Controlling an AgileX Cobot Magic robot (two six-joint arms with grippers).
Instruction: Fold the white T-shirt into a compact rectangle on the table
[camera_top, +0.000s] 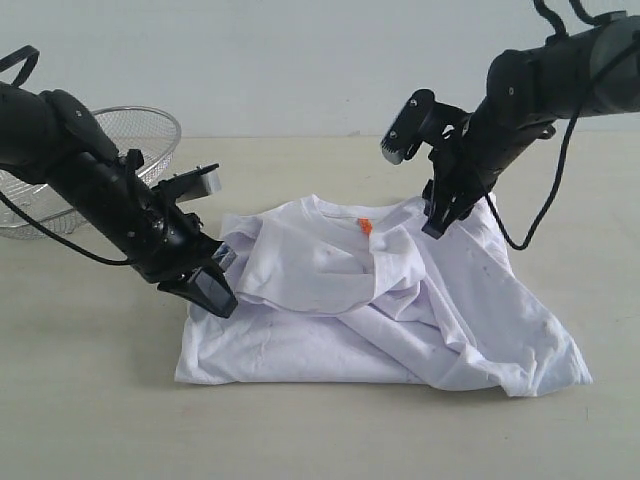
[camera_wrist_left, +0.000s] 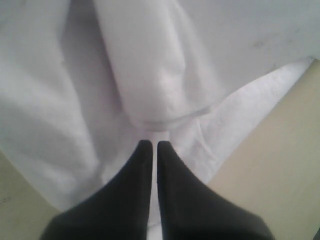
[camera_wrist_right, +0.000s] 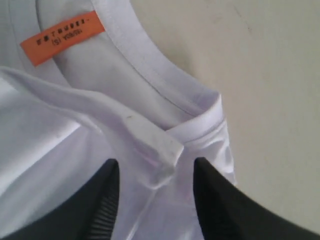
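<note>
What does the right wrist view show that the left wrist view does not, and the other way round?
Only the right wrist view: the orange neck tag, the collar, and the right fingers spread open on either side of a folded hem edge.
Only the left wrist view: the left fingers closed almost together in front of a rounded roll of cloth. Whether they pinch cloth, I cannot tell.
Both: the white T-shirt and the beige table.
</note>
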